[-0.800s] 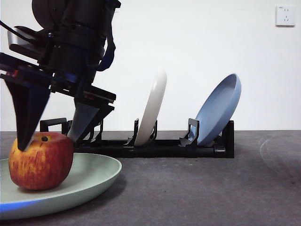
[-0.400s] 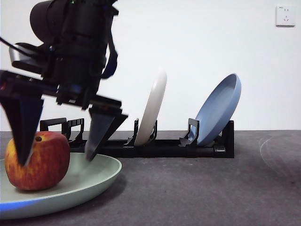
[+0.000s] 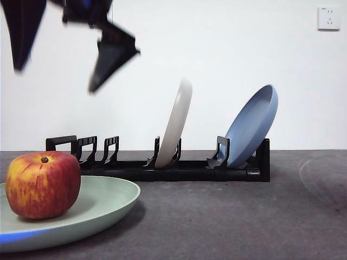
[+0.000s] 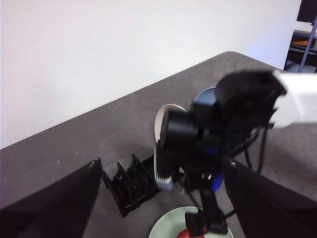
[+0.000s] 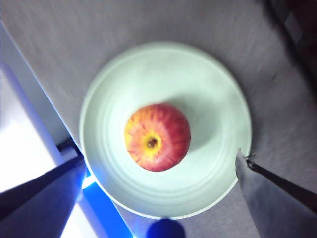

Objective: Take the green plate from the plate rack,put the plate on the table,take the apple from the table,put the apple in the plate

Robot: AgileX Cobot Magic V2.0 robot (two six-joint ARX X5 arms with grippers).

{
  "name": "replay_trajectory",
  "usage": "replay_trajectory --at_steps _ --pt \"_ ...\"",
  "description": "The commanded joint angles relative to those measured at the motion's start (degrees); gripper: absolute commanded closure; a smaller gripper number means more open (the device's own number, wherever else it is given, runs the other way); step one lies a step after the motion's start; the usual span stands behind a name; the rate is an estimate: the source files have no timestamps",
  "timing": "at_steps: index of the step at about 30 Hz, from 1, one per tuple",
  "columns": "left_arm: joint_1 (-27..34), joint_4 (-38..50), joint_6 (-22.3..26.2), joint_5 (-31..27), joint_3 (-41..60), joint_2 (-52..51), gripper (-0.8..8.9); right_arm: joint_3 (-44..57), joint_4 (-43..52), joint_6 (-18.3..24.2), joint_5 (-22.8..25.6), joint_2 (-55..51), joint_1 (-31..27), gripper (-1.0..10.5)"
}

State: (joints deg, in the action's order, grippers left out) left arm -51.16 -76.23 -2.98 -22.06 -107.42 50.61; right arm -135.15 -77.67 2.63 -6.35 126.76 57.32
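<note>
The red and yellow apple (image 3: 43,184) (image 5: 157,144) rests in the pale green plate (image 3: 103,203) (image 5: 208,99), which lies flat on the table (image 3: 244,216) at the near left. High above the apple hangs my right gripper (image 3: 57,78) (image 5: 160,156), open and holding nothing, with its jaws far apart. My left gripper (image 4: 159,163) is open too, well back from the plate, and its camera looks at the right arm (image 4: 213,129). Behind the plate stands the black plate rack (image 3: 190,170) (image 4: 129,186).
A cream-white plate (image 3: 176,122) and a blue plate (image 3: 252,124) lean in the rack's middle and right slots. The rack's left slots hold nothing. A wall socket (image 3: 329,17) sits at the upper right.
The right gripper opened around the apple and rose straight up to the top of the front view. The apple stayed in the green plate.
</note>
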Motion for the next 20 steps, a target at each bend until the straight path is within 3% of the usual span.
replay_trajectory --at_steps 1,7,10,15,20 --pt "0.1 -0.1 0.2 -0.1 0.2 -0.2 4.09 -2.1 -1.2 0.2 0.5 -2.6 -0.5 4.4" --pt "0.1 -0.1 0.3 -0.5 0.2 0.0 4.09 -2.2 -1.4 -0.7 0.2 -10.3 -3.1 4.4" --pt "0.1 -0.1 0.3 -0.5 0.2 0.2 4.09 -2.1 -1.4 -0.9 -2.8 -15.1 -4.6 4.4" --pt "0.1 0.0 0.3 -0.4 0.2 2.7 4.09 -1.5 -1.4 -0.6 -3.7 -27.6 -6.5 4.5" --pt "0.1 0.0 0.3 -0.4 0.2 6.8 4.09 6.7 -1.4 -0.9 -3.8 -39.7 -6.8 5.2"
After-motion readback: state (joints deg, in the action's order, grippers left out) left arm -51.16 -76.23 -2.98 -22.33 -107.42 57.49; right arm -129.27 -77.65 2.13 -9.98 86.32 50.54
